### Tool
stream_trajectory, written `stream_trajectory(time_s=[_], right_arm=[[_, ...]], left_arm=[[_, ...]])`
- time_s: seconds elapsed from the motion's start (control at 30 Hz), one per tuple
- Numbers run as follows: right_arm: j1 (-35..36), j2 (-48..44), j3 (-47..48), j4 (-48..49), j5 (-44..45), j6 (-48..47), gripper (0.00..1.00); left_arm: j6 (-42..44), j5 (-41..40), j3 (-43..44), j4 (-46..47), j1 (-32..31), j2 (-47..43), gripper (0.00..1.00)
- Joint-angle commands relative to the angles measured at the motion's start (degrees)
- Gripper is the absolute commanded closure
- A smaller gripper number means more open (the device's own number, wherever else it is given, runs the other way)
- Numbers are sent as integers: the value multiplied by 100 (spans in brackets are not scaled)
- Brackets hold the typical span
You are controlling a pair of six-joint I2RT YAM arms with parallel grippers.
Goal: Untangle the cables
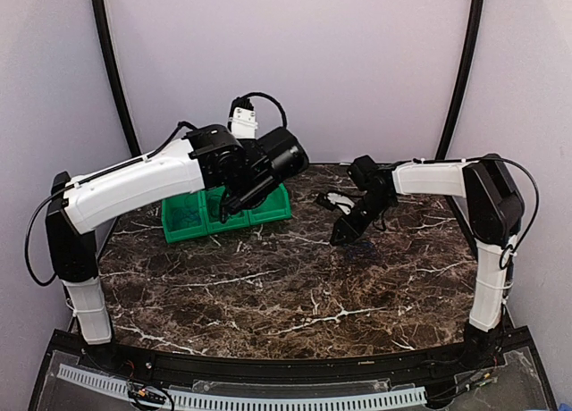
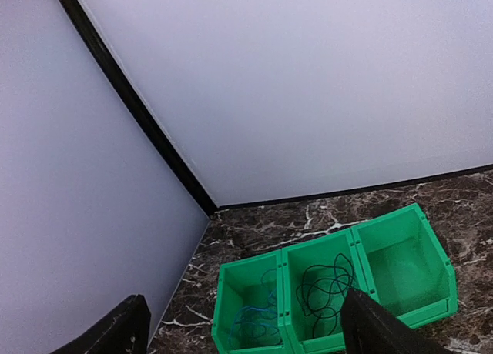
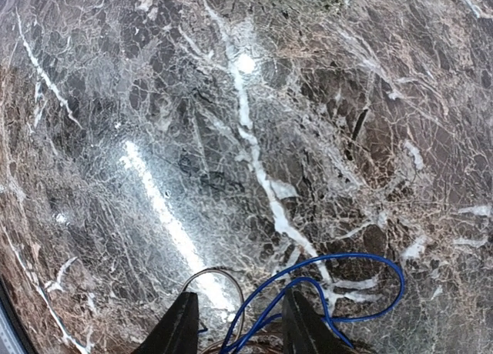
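Note:
My right gripper (image 3: 240,296) is closing, low over the marble table. A blue cable (image 3: 362,262) loops on the table and runs between its fingers, beside a thin grey cable (image 3: 231,281). In the top view the right gripper (image 1: 345,231) sits just behind and left of a small cable tangle (image 1: 332,199). My left gripper (image 2: 243,300) is open and empty, raised above the green bins (image 2: 285,265). The left bin holds a blue cable (image 2: 254,323), the middle bin a black cable (image 2: 323,288). The right bin (image 2: 400,265) looks empty. In the top view the left gripper (image 1: 234,202) hangs over the bins (image 1: 188,219).
The bins stand at the back left of the table near the wall corner (image 2: 212,208). Black frame poles (image 1: 107,54) rise at both back corners. The marble tabletop (image 1: 286,286) spreads in front of both grippers.

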Motion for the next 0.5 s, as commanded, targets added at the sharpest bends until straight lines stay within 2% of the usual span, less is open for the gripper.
stream_trajectory(time_s=[0.0, 0.03, 0.07, 0.1, 0.17, 0.27, 0.37, 0.47], right_arm=[[44, -60, 98, -4, 227, 103, 66], [46, -72, 112, -16, 226, 110, 69], [44, -87, 130, -28, 223, 104, 72], [39, -104, 141, -40, 233, 104, 76], [42, -177, 122, -60, 230, 87, 87], [35, -553, 3, -14, 194, 47, 100], [35, -1033, -109, 28, 8, -107, 100], [35, -1482, -141, -40, -320, -280, 100]], left_arm=[[4458, 2495, -786, 4681, 541, -1217, 14], [4837, 2968, -1568, 6106, 601, -1699, 14], [5169, 3729, -1831, 6607, 636, -1902, 13], [5245, 4033, -2172, 7231, 689, -2163, 13], [5327, 4496, -2344, 7479, 710, -2272, 12], [4823, 5070, -2520, 7152, 707, -2201, 12], [3976, 5803, -3061, 6930, 688, -2193, 15], [3493, 6566, -4090, 7495, 543, -2350, 20]])
